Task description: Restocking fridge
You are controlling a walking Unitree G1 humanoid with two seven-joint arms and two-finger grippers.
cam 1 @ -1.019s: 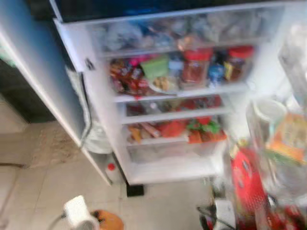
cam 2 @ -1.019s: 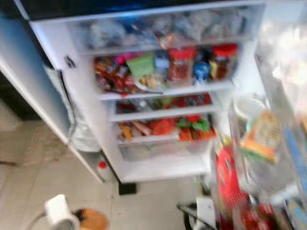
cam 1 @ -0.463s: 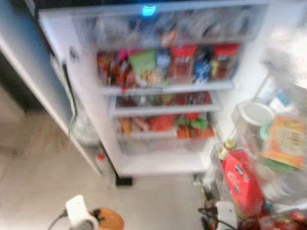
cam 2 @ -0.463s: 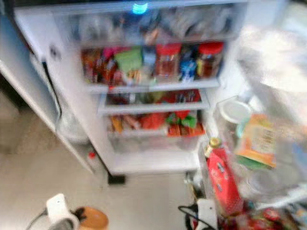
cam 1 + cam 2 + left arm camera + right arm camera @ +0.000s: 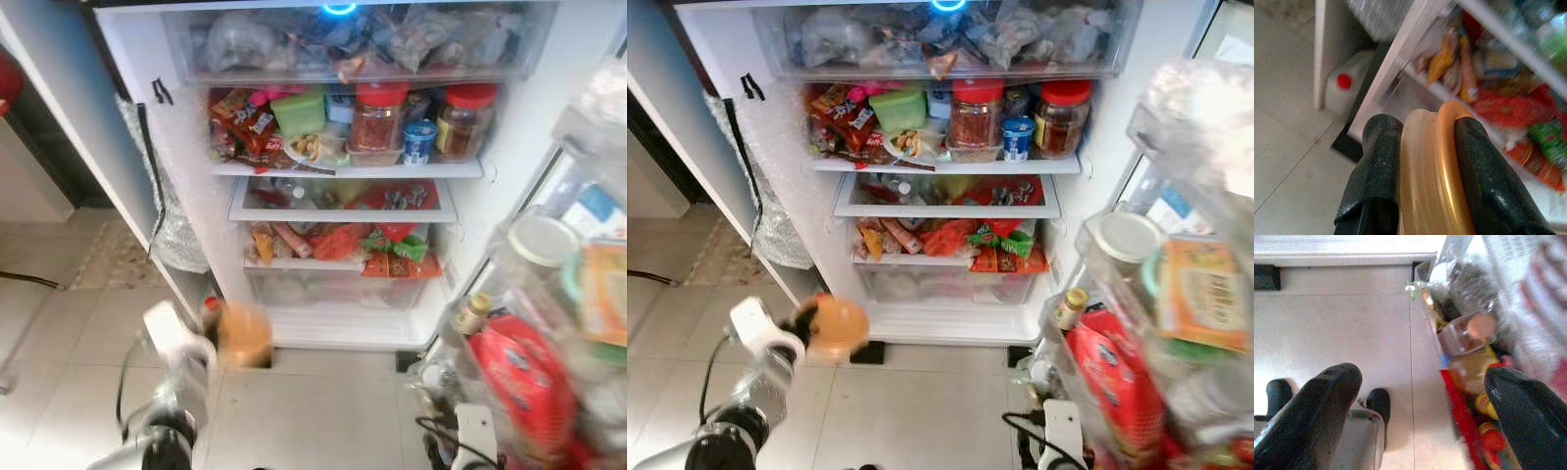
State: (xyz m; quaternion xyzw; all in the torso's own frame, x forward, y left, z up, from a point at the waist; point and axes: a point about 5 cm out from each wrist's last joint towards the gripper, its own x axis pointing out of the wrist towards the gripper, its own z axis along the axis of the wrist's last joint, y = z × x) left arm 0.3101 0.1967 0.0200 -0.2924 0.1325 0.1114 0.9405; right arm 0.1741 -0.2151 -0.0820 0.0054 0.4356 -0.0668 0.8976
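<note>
Your left gripper (image 5: 1420, 147) is clamped on a round orange object (image 5: 835, 328), low before the open fridge (image 5: 186, 186). The crowded shelves (image 5: 343, 168) lie up and ahead; your right gripper (image 5: 1415, 406) hangs spread, empty.

Pale square floor tiles (image 5: 323, 421) with thin grout lines fill the lower frame — bright, even light falls on them. At upper left stands a grey-blue wall panel (image 5: 59, 88), with a dark cable (image 5: 24, 281) trailing over the floor at left edge.
</note>
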